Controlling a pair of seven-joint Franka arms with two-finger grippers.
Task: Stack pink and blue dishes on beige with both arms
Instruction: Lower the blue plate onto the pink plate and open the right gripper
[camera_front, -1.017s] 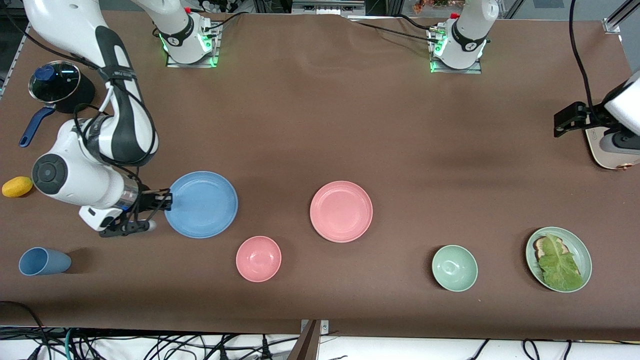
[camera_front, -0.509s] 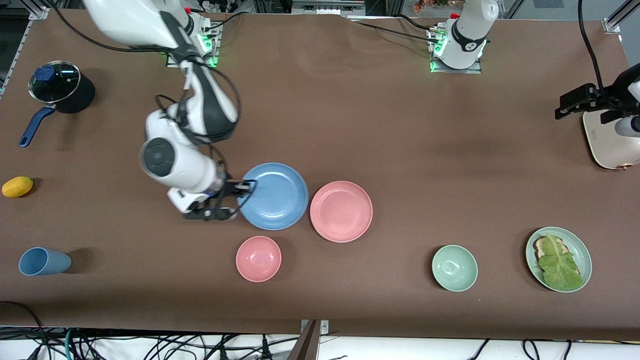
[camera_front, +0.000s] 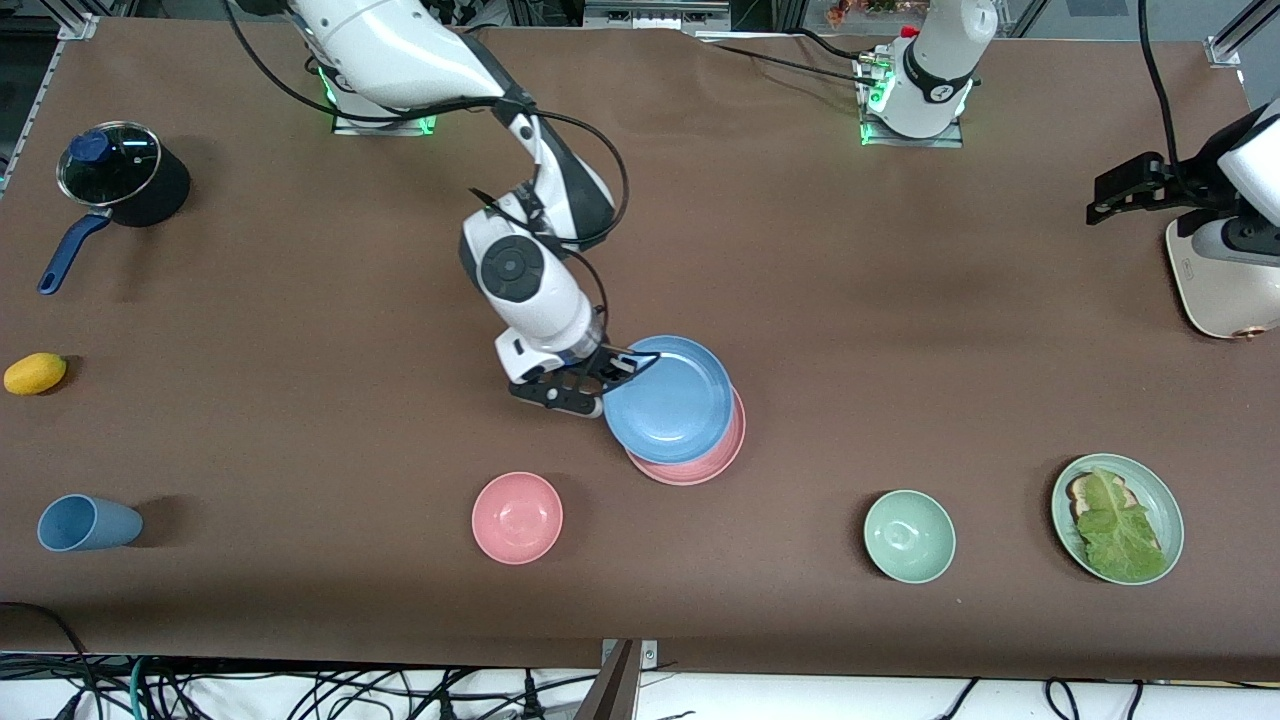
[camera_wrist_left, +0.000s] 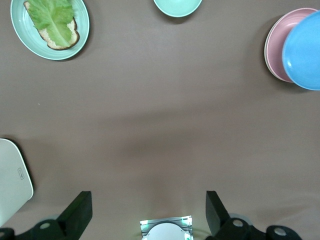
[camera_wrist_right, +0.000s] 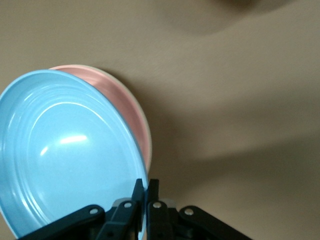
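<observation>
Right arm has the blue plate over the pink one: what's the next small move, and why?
Probably lower it and release. The right pincer is shut on the blue plate, which hangs tilted over the pink plate, nearly centred but not yet resting flat.

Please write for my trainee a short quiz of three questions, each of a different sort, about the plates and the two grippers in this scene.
1. True or false: the blue plate lies flat on the table beside the pink plate.
2. Which gripper holds the blue plate? A) left gripper B) right gripper C) neither
3. Fill in: the pink bowl stands ____ to the front camera than the pink plate.

Key
1. False: it is held by its rim above the pink plate, covering most of it.
2. B: the right gripper is shut on its rim; the left gripper is open over bare table, waiting.
3. nearer
</observation>
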